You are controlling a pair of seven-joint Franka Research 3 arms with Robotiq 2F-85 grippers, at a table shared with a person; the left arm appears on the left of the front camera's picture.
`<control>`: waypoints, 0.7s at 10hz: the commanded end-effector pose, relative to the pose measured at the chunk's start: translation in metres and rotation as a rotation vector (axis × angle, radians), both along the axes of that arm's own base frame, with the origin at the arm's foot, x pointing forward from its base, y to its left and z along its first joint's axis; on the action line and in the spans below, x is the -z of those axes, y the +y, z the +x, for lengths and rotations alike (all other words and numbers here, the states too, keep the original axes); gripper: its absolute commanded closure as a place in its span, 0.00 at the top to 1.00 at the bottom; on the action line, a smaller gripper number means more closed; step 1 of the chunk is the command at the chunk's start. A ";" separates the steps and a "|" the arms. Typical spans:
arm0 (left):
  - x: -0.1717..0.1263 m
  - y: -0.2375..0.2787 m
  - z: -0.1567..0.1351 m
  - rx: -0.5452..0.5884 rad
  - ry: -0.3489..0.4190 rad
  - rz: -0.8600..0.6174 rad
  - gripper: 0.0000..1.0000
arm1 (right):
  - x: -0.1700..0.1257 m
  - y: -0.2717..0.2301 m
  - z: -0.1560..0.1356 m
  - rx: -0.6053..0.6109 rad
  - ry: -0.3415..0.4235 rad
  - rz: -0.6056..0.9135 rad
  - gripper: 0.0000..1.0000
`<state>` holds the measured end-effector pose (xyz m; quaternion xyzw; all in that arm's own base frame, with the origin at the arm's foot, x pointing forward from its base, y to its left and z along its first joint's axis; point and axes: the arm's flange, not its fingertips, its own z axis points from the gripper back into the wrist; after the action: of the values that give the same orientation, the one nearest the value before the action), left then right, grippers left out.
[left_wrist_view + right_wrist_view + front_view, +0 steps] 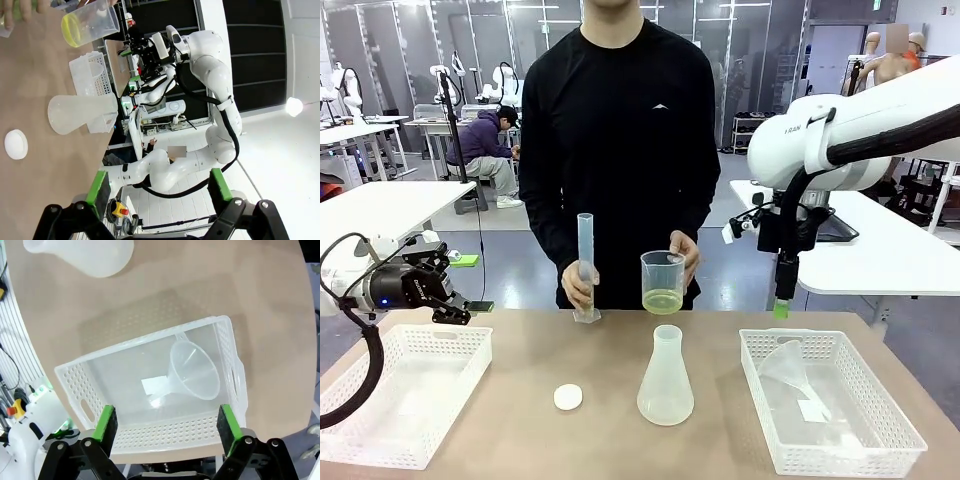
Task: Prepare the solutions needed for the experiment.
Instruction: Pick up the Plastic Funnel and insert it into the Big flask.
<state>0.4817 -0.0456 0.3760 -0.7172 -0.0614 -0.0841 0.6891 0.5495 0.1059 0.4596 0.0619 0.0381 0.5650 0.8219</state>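
We take the flask [665, 378] at the table's middle as our marker. Behind it, the person's hand [686, 256] holds a clear beaker [663, 283] off the table, and the solution [662, 301] — a shallow yellow-green layer — sits in its bottom. The other hand [578, 287] steadies a tall measuring cylinder [585, 262] upright, behind and left of the flask, likely so the liquid can be measured out. The flask looks empty, its mouth open; a white cap [568, 397] lies just to its left. Our left gripper [157, 187] hangs by the far edge of the basket [410, 331] left of the flask, fingers wide apart, holding nothing. Our right gripper [166, 426], equally spread and empty, hovers above the basket [150, 435] right of the flask, over the funnel [194, 371] — well placed, we judge, to fetch it for pouring.
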 end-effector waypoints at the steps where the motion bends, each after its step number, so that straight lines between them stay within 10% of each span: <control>1: -0.001 0.000 -0.002 0.006 -0.002 -0.012 1.00 | -0.003 -0.005 -0.005 0.079 0.007 0.017 1.00; 4: -0.001 0.000 -0.002 0.006 -0.002 -0.012 1.00 | -0.001 -0.006 0.000 0.034 0.001 0.005 1.00; 7: -0.001 0.000 -0.002 0.006 -0.002 -0.012 1.00 | 0.011 0.001 -0.015 -0.468 -0.143 -0.093 1.00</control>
<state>0.4817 -0.0456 0.3760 -0.7172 -0.0615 -0.0840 0.6891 0.5453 0.1154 0.4562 0.0033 0.0389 0.6927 0.7201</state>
